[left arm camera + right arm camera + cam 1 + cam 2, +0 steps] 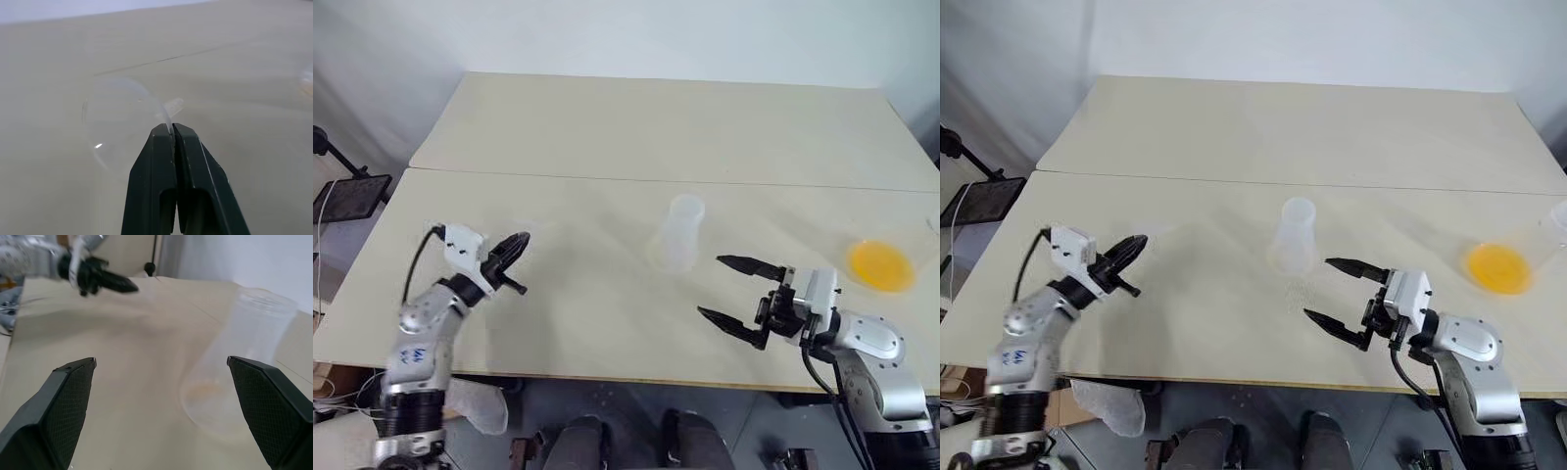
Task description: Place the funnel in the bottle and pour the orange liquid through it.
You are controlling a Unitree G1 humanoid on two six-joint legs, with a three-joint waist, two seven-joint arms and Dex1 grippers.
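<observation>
Pinched only at its thin rim by the clenched left gripper (171, 128), the translucent whitish plastic funnel (124, 120) could twist free in transit — the right gripper (736, 291) gapes empty near the clear narrow-necked bottle (677, 233).

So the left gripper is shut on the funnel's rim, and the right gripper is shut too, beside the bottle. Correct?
Not quite. The right gripper is wide open beside the bottle, as the right wrist view shows. The left gripper is indeed shut on the funnel by its rim.
</observation>
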